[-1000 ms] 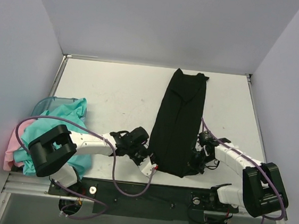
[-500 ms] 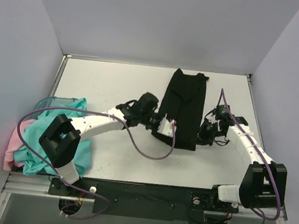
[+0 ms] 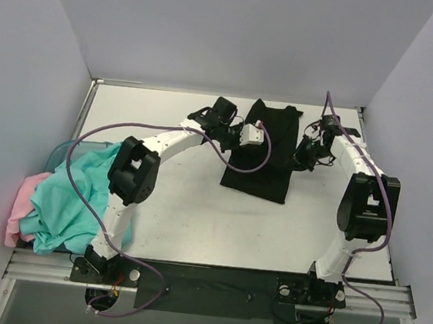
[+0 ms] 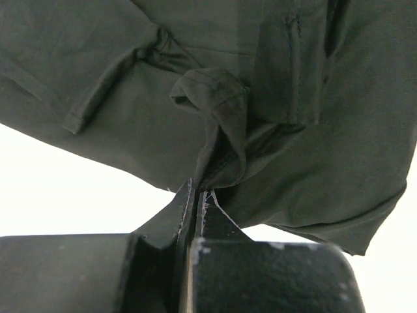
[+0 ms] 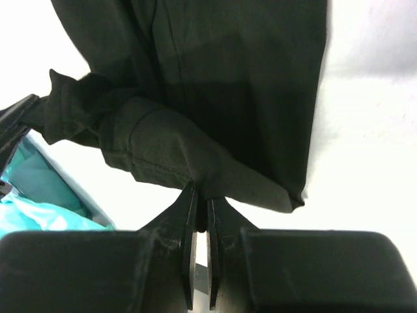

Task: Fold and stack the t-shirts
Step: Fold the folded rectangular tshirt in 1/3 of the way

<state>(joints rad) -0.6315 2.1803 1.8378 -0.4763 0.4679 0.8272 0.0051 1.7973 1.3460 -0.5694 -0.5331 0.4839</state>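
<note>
Mid-fold: we see the left gripper (image 4: 197,199) and right gripper (image 5: 201,205) each clenched on the black t-shirt (image 3: 261,160), doubled over at the far middle of the table (image 3: 172,219), while the teal t-shirt (image 3: 81,194) and pink t-shirt (image 3: 19,207) lie heaped, unfolded, at its left edge.

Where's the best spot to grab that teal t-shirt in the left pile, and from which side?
Probably a raised fold near the top of the teal t-shirt, pinched from above. It lies crumpled and draped over the pink t-shirt, so a sideways scoop would likely catch both.
</note>
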